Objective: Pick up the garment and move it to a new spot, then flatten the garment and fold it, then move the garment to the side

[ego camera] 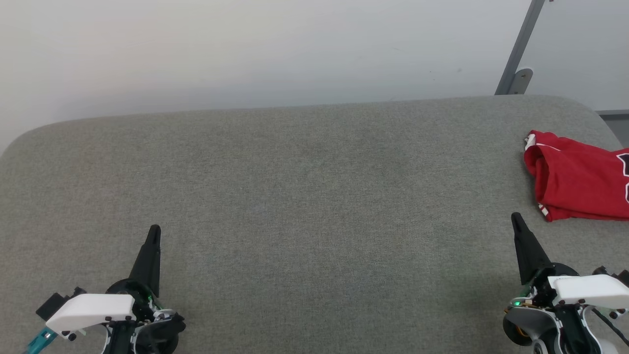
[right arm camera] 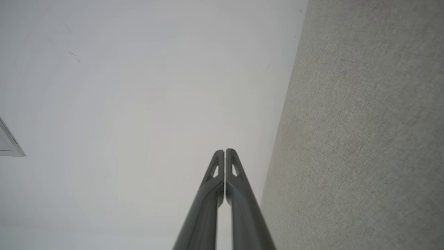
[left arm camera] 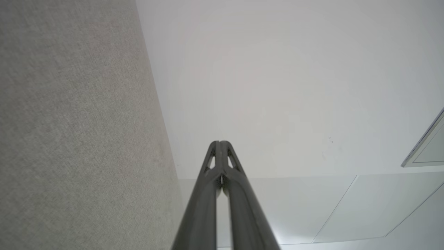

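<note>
The garment, a red jersey with white trim and a bit of dark lettering, lies folded at the far right of the grey fabric surface, partly cut off by the head view's edge. My right gripper rests at the lower right, just left of and below the garment, apart from it, its fingers pressed together with nothing between them. My left gripper sits at the lower left, far from the garment, its fingers also together and holding nothing.
A pale wall rises behind the surface's rounded far edge. A grey metal post with a bracket stands at the back right. The wrist views look along the surface's edge toward the wall.
</note>
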Controlling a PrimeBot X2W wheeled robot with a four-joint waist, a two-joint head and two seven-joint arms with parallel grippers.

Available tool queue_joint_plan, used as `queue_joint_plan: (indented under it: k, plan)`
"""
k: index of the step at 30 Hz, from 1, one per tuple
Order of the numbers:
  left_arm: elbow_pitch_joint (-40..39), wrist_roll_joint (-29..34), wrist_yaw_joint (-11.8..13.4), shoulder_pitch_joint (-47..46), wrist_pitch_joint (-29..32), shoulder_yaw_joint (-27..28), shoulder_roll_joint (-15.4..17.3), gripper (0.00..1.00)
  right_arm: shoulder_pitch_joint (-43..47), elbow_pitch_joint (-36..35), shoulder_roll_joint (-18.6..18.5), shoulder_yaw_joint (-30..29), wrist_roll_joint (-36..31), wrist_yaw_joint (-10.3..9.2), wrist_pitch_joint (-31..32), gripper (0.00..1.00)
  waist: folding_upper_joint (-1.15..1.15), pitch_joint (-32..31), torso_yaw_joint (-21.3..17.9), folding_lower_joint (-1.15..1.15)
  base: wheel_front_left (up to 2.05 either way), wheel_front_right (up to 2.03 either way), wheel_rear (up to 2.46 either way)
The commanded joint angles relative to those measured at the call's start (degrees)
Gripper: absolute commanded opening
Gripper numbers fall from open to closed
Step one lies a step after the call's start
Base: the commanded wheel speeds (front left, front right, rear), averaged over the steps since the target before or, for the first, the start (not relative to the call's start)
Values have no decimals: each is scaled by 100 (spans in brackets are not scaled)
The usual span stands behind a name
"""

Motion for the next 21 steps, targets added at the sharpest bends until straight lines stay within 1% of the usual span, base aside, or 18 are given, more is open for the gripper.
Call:
queue_joint_plan:
  k: [1,21]
  plan:
    - [-2,-7,-32,-73,21,-2,7,0,-24,-19,9,-1,23,-2,7,0,0,0,0,0,0,0,0]
    - [-3,-7,-32,-73,17,-1,7,0,-24,-18,9,-2,23,-2,6,0,0,0,0,0,0,0,0]
